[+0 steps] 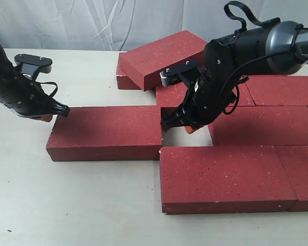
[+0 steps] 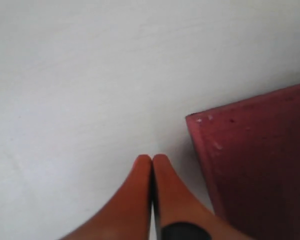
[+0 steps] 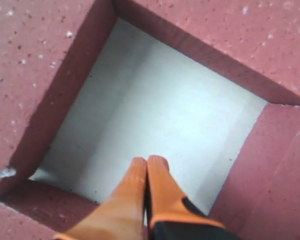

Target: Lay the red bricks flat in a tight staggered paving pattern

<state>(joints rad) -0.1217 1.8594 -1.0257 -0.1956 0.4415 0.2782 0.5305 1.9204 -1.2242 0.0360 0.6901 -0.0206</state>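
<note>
White table [image 1: 66, 205]: red bricks [image 1: 226, 177] mostly flat in staggered rows, centre to right of frame. Tilted brick [image 1: 161, 56] upper centre leans on others, unplaced. Square gap [image 3: 155, 115] open mid-row beside left brick [image 1: 105, 133]. Looks partly done. In gap, right gripper [image 1: 175, 124]; at left brick's upper-left corner, left gripper [image 1: 59, 110]. Both pinched closed, empty.
</note>
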